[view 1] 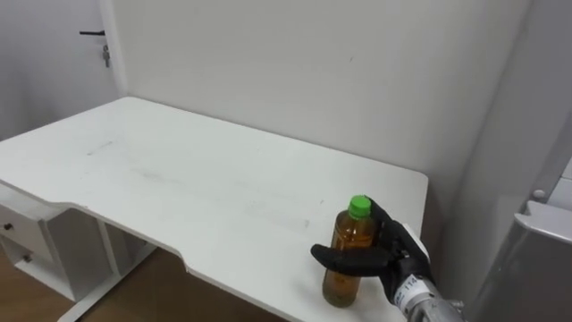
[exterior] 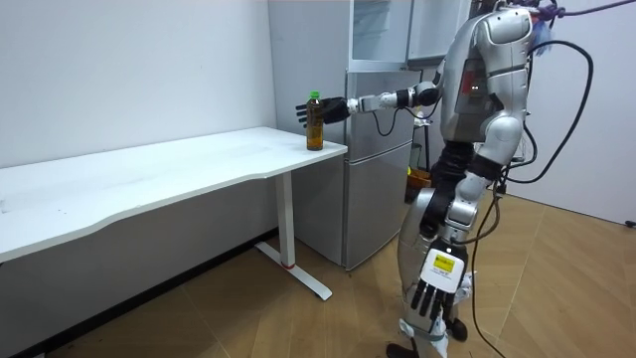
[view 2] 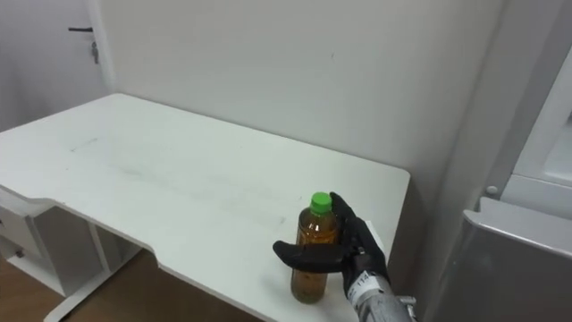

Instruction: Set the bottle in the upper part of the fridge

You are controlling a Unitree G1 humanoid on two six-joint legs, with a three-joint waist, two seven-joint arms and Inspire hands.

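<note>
My right hand (view 1: 398,255) is open at the bottle (view 1: 350,233), standing by the table's (view 1: 179,179) corner edge near the fridge (exterior: 378,199). My left hand (exterior: 429,296) is hanging loose.

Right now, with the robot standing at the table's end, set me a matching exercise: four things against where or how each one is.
Things:
1. green-capped plastic bottle of amber liquid
2. right robot hand
3. left robot hand
4. grey metal fridge

Places and states:
A. hangs low by the robot's side, fingers straight
B. open at the bottle
C. stands upright on the white table, near its corner
D. stands just past the table's end

Pairs: 1-C, 2-B, 3-A, 4-D
</note>
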